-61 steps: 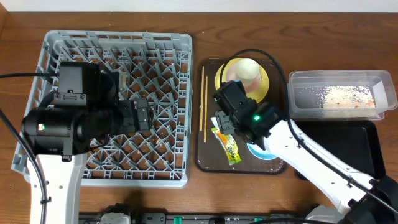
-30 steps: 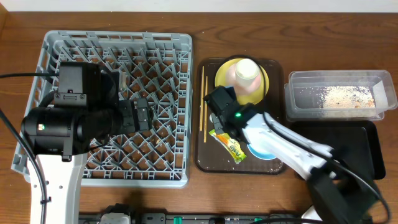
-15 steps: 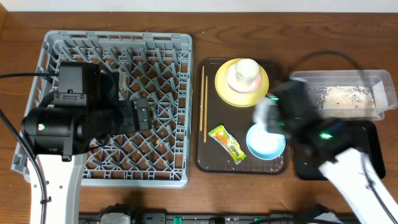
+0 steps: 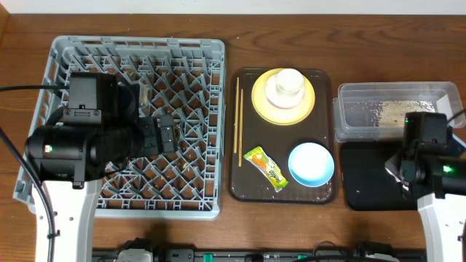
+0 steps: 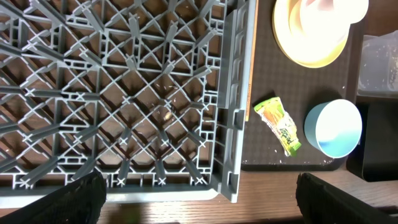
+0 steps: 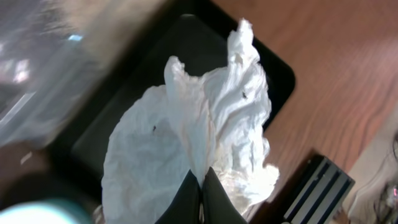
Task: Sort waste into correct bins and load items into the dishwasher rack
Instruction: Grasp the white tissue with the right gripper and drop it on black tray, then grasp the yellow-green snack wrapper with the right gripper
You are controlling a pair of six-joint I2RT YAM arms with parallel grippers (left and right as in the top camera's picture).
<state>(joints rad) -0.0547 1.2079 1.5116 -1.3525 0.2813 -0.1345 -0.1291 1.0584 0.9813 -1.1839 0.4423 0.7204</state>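
My right gripper (image 6: 202, 182) is shut on the crumpled white napkin (image 6: 199, 130), which hangs over the shallow black tub (image 6: 124, 106). From overhead the right arm (image 4: 426, 153) stands above that black tub (image 4: 368, 182). The clear tub (image 4: 371, 109) behind it holds rice-like scraps (image 4: 397, 110). A green-and-yellow wrapper (image 4: 266, 167), a light blue bowl (image 4: 312, 164), a yellow plate (image 4: 262, 98) bearing a white cup (image 4: 287, 86), and two chopsticks (image 4: 239, 124) lie on the brown tray. My left gripper (image 5: 202, 208) hangs open over the grey rack (image 5: 124, 93), holding nothing.
The dark brown tray (image 4: 244, 188) lies between the rack (image 4: 196, 58) and the two tubs. A dark strip of equipment (image 6: 317, 190) runs along the table's front edge beside the black tub. Bare wood shows in front of the rack (image 5: 205, 208).
My right arm has swung from the brown tray rightward to above the black tub, carrying the napkin. The blue bowl and wrapper now show uncovered. The left arm has not moved.
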